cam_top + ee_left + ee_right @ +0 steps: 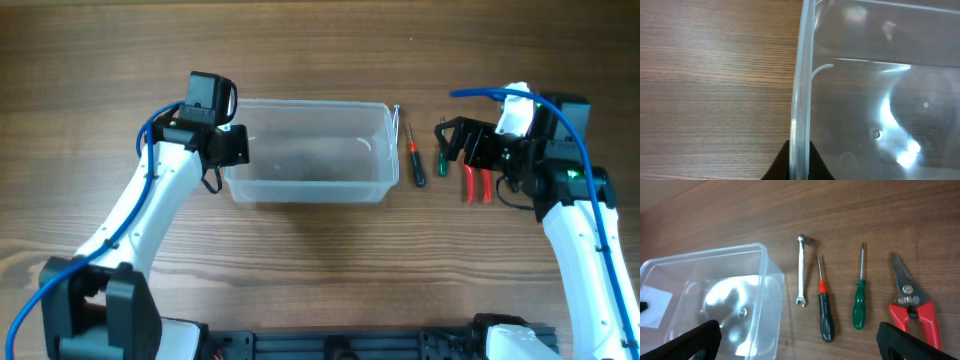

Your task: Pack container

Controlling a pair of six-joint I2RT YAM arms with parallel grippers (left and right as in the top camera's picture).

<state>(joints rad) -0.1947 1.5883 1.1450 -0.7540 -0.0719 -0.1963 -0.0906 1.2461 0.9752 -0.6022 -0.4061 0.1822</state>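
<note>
The clear plastic container (310, 150) stands at the table's middle with nothing in it. My left gripper (232, 146) is shut on the rim (801, 100) of its left end wall, one finger either side. To its right lie a small wrench (397, 122), a black-handled screwdriver (419, 165), a green-handled screwdriver (441, 160) and red-handled pliers (477, 184). My right gripper (455, 140) is open and empty, hovering over these tools. The right wrist view shows the wrench (801, 270) and both screwdrivers (826, 315) (859, 307) between its fingers and the pliers (912, 312) beyond its right finger.
Bare wooden table surrounds the container. A blue cable runs along each arm. The arm bases stand at the table's front edge.
</note>
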